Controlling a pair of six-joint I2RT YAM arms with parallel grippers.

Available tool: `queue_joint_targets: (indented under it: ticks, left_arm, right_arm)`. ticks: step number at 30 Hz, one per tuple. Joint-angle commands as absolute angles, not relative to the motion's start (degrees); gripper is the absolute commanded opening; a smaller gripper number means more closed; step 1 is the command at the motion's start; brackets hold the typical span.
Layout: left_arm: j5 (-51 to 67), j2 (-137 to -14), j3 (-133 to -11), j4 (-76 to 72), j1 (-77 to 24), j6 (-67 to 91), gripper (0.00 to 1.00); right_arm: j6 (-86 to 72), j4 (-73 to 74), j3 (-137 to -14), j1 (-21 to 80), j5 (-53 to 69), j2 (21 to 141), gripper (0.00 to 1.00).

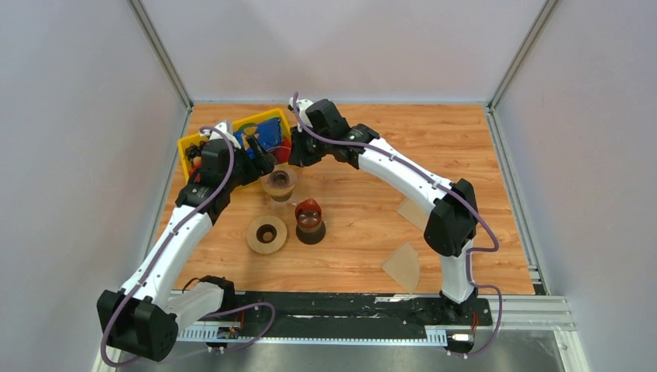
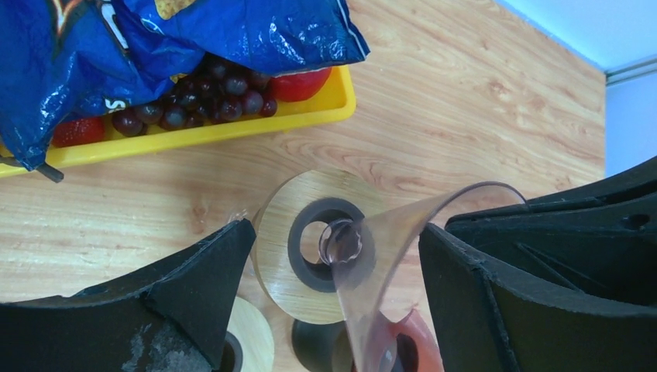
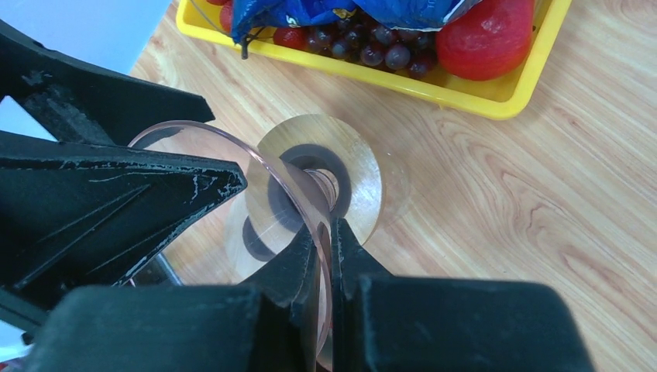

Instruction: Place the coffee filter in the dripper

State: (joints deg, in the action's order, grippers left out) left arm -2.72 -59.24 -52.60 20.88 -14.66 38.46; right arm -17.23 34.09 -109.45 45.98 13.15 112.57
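The dripper (image 1: 279, 184), a clear pinkish cone on a tan wooden collar, sits in front of the yellow tray. My right gripper (image 3: 329, 232) is shut on the dripper's clear rim (image 3: 256, 167), one finger inside the cone and one outside. It also shows in the top view (image 1: 298, 157). My left gripper (image 2: 337, 229) is open, its fingers on either side of the clear cone (image 2: 387, 263), whose narrow end sits in the collar (image 2: 279, 271). In the top view it is left of the dripper (image 1: 262, 159). A tan coffee filter (image 1: 403, 267) lies flat at the front right. A second one (image 1: 413, 211) lies by the right arm.
A yellow tray (image 1: 190, 143) with a blue bag (image 2: 155, 39), grapes and red fruit stands behind the dripper. A larger tan ring disc (image 1: 266, 235) and a dark red-brown piece on a black base (image 1: 310, 221) stand just in front of the dripper.
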Motion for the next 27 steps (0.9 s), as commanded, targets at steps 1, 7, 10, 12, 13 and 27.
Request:
queue_joint_targets:
  ticks: [1, 7, 10, 12, 13, 27]
  left_arm:
    - [-1.5, -61.1, -55.6, 19.8, -14.8, 37.0, 0.85]
    - [-2.3, -62.8, -55.8, 19.8, -14.8, 36.5, 0.72]
    - [-3.8, -64.5, -56.4, 21.2, -14.8, 36.1, 0.65]
    - [-4.9, -65.8, -57.4, 22.3, -14.8, 35.9, 0.59]
    - [-5.1, -66.7, -57.6, 22.5, -14.8, 35.8, 0.56]
    - [-6.4, -73.7, -62.1, 31.0, -14.8, 36.2, 0.1]
  right_arm:
    - [-16.1, 33.1, -112.8, 46.0, 11.9, 114.4, 0.03]
    - [-16.1, 33.4, -112.6, 46.0, 13.2, 115.8, 0.04]
    - [-16.4, 34.0, -112.9, 46.0, 14.1, 116.6, 0.04]
    - [-16.2, 35.2, -113.8, 46.0, 14.5, 117.5, 0.05]
    - [-15.9, 36.0, -114.6, 46.0, 14.8, 118.1, 0.05]
    - [-15.8, 45.4, -118.8, 46.1, 16.2, 121.7, 0.05]
